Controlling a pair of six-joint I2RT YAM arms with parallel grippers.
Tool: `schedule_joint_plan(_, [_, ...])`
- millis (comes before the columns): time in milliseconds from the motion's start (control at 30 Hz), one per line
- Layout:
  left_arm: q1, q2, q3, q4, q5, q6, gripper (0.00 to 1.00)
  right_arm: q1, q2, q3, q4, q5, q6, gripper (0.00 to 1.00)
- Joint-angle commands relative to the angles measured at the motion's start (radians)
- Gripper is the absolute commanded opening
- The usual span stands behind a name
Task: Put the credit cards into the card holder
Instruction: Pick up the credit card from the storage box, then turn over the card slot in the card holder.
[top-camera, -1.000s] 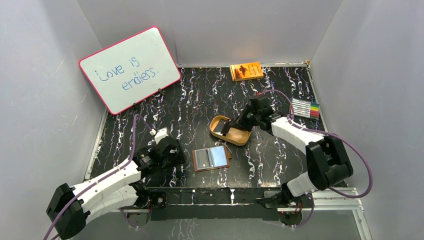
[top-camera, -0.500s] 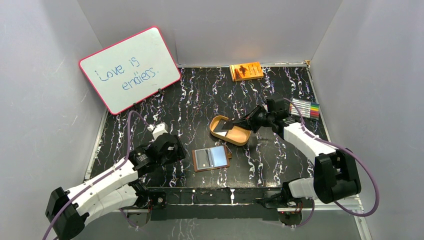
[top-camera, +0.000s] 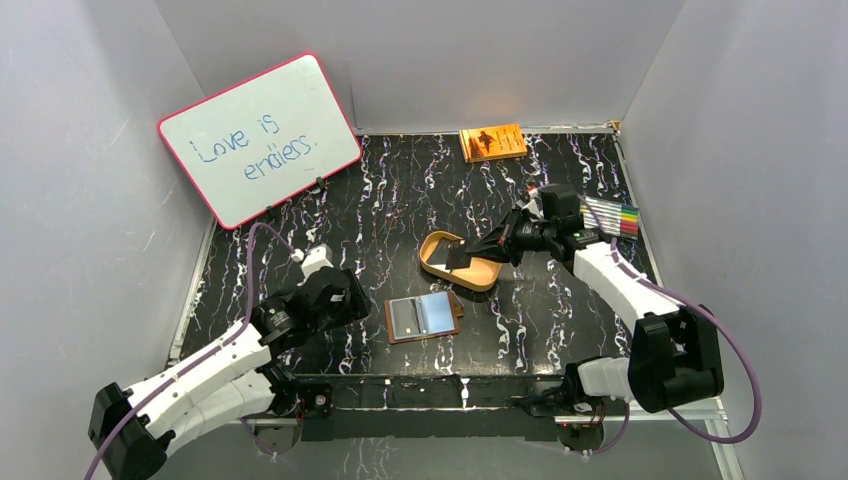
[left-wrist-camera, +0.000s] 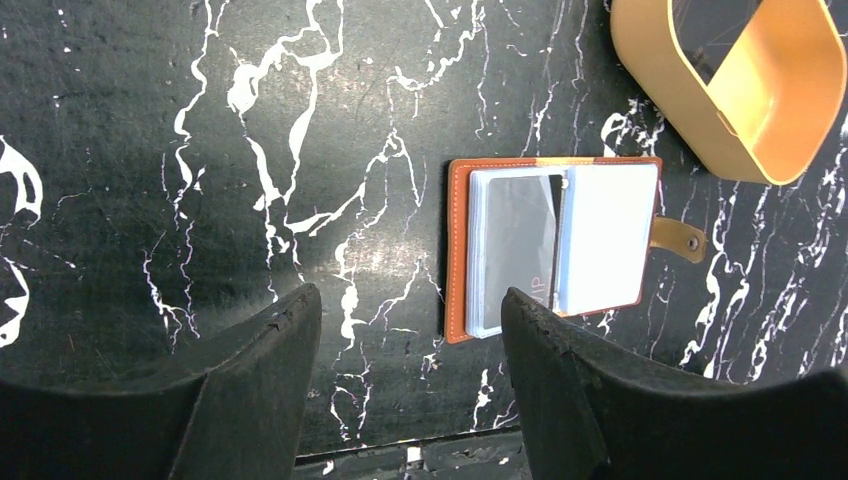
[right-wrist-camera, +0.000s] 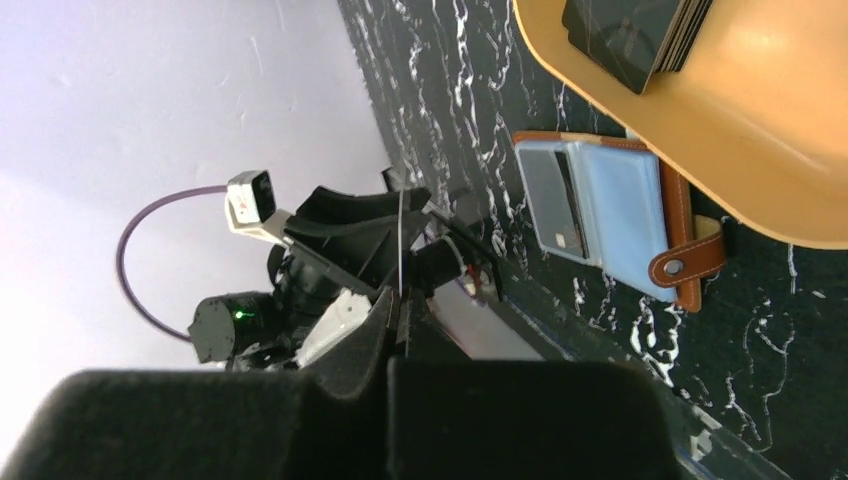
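Brown leather card holder (top-camera: 424, 316) lies open on your table (top-camera: 400, 200), beside your left tool (left-wrist-camera: 410, 305), which gapes empty. Your right tool (top-camera: 503, 243) pinches one dark card (top-camera: 465, 256) above the tray (top-camera: 480, 279).

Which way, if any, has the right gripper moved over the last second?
Yes. The right gripper, shut on a thin card, has moved mainly upward, still over the tan tray.

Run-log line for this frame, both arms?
left gripper: open, beside open card holder | right gripper: shut on credit card, over tan tray | card stack: in tray
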Motion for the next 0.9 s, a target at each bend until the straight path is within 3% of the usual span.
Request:
schedule_joint_plan(0, [0.006,-0.04,0.01,0.025,0.024,0.028,0.63,0.062,-0.024,0.21,-0.308,0.139,-0.418,0.0])
schedule_joint_plan(133, [0.005,-0.038,-0.021,0.124,0.123,0.063,0.64,0.182,-0.087,0.183,-0.413,0.219,-0.616,0.0])
schedule_joint_plan(333, [0.005,0.127,-0.012,0.309,0.312,0.093,0.65,0.273,-0.191,-0.012,-0.328,0.291,-0.621,0.0])
schedule_joint_plan(600, [-0.035,0.407,0.106,0.336,0.3,0.114,0.69,0.304,-0.149,-0.143,-0.241,0.346,-0.577,0.0])
schedule_joint_plan(867, [-0.051,0.518,0.215,0.304,0.27,0.144,0.71,0.307,-0.142,-0.269,-0.116,0.379,-0.436,0.0])
